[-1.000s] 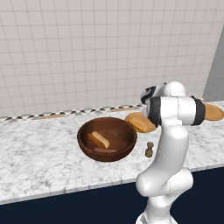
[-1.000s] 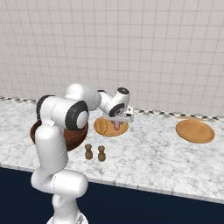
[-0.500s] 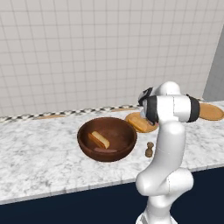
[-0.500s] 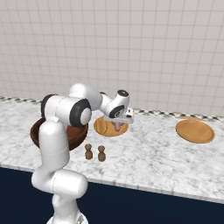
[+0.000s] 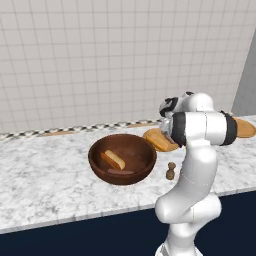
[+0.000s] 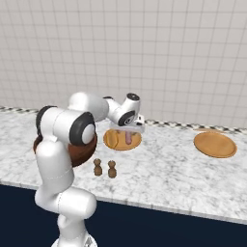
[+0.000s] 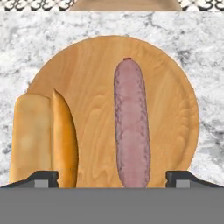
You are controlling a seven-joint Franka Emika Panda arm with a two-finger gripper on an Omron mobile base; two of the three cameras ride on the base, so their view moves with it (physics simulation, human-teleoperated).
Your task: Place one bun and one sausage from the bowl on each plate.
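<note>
Hand [image 7: 112, 177] spread over sausage [image 7: 131, 124], bun [image 7: 43, 138] on plate [image 7: 170, 92].

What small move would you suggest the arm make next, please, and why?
Probably lift the open gripper straight up and swing back toward the bowl. The near plate already holds a bun and a sausage, the far plate looks bare, and a bun lies in the bowl.

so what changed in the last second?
The sausage was set down and let go: the gripper hangs over the near plate, its fingertips spread wide and empty. The sausage and bun lie on that plate; the bowl and far plate are unmoved.
</note>
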